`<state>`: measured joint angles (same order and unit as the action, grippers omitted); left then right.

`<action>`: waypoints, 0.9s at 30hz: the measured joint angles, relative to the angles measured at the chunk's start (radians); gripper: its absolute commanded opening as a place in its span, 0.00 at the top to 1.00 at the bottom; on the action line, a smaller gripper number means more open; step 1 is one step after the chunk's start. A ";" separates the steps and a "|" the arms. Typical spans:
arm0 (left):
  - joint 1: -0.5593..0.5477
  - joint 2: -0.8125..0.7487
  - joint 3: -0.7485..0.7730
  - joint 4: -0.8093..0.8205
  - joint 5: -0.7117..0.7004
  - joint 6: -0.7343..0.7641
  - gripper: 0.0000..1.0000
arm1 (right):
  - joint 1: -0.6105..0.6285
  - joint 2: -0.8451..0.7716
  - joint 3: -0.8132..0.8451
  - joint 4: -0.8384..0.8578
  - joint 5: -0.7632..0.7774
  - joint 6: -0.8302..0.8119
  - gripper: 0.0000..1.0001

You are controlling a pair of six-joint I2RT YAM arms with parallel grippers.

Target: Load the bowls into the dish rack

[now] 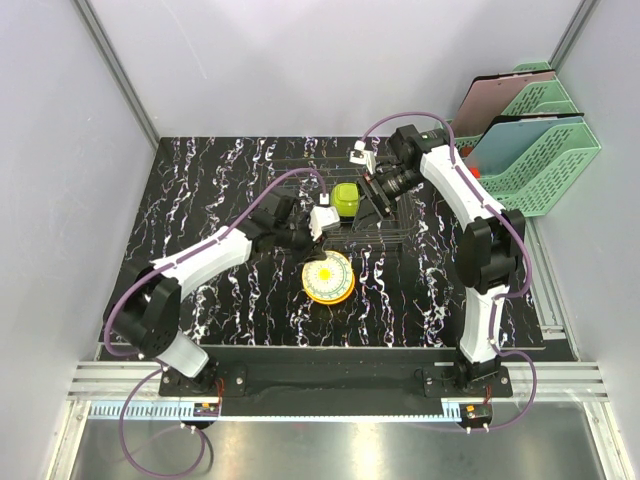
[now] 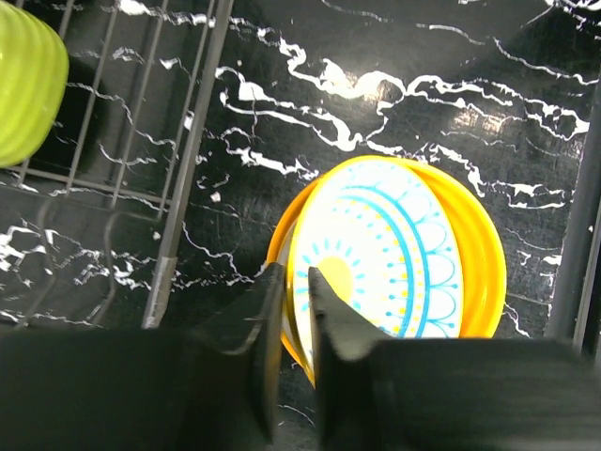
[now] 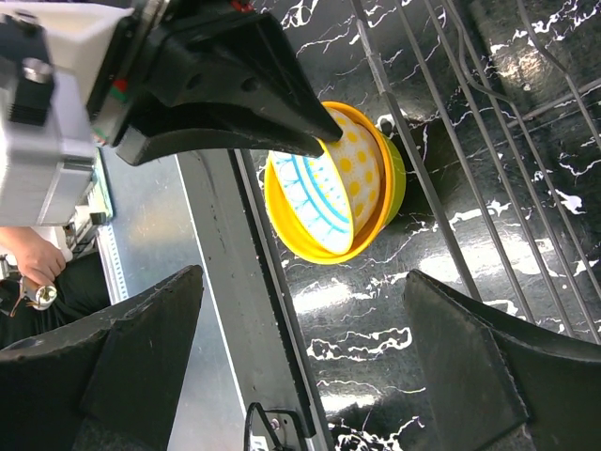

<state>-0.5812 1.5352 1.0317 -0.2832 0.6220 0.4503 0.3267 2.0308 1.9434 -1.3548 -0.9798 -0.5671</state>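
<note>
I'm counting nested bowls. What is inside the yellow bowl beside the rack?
A white bowl patterned in blue and yellow sits nested inside the yellow bowl. It covers the yellow bowl's floor, so anything under it cannot be seen.

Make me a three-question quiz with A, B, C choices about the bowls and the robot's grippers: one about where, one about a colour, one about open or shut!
1. Where is the lime green bowl? A on the table; B in the dish rack; C in a gripper.
2. What colour are the lines on the bowl inside the yellow bowl? A red; B black; C blue.
3. The right gripper is: A open; B shut on a bowl; C shut on a wire.

Answers: 1 B, it sits on the rack's wires. 2 C, blue arcs ring the nested bowl's white inside. 3 A, its fingers stand wide apart, holding nothing.
</note>
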 measured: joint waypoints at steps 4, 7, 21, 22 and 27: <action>0.000 0.008 0.000 -0.015 -0.003 0.002 0.69 | 0.000 0.000 0.000 0.000 0.004 0.000 0.04; 0.000 0.008 0.000 -0.022 -0.003 0.005 0.70 | 0.000 0.000 0.000 0.000 0.013 0.000 0.04; -0.001 0.070 0.045 -0.089 -0.005 0.032 1.00 | -0.001 0.000 0.031 0.000 0.029 0.008 0.04; -0.001 0.070 0.047 -0.091 -0.005 0.032 1.00 | -0.001 0.000 0.031 0.000 0.029 0.008 0.04; -0.001 0.070 0.053 -0.107 -0.005 0.035 1.00 | -0.001 0.000 0.041 0.000 0.032 0.016 0.03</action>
<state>-0.5819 1.6054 1.0851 -0.3901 0.6170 0.4854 0.3260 2.0308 1.9846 -1.3548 -0.9482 -0.5507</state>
